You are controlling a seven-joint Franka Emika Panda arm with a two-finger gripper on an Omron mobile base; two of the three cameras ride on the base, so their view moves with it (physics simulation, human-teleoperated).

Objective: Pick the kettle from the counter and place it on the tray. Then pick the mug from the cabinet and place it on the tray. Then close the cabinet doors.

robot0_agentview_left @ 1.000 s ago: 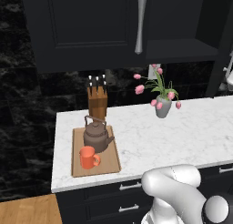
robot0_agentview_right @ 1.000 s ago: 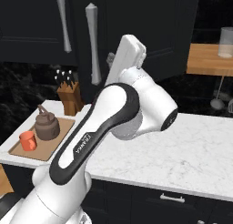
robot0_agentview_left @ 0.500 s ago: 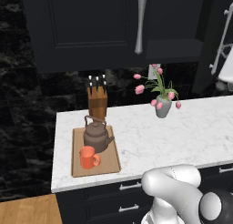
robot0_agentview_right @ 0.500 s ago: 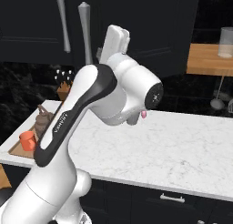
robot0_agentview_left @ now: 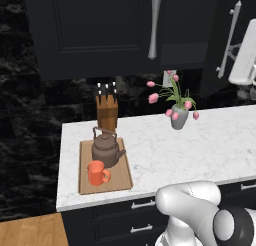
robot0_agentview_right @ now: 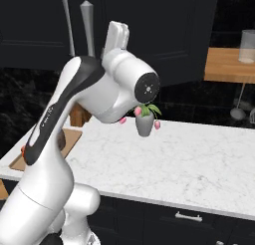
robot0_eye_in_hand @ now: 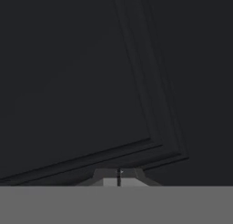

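kettle (robot0_agentview_left: pixel 106 149), mug (robot0_agentview_left: pixel 96 173) on tray (robot0_agentview_left: pixel 123 178), hand (robot0_eye_in_hand: pixel 119 175) closed

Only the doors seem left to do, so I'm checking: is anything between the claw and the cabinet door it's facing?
Nothing visible is. In the hand view the shut claw sits right up against a dark panelled cabinet door, with no object between them. The kettle and mug sit on the tray, well below.

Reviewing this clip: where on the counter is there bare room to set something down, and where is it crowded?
Bare marble counter lies between the tray and the flower vase, and to the vase's right. Crowded: the tray, holding kettle and mug, with the knife block behind.
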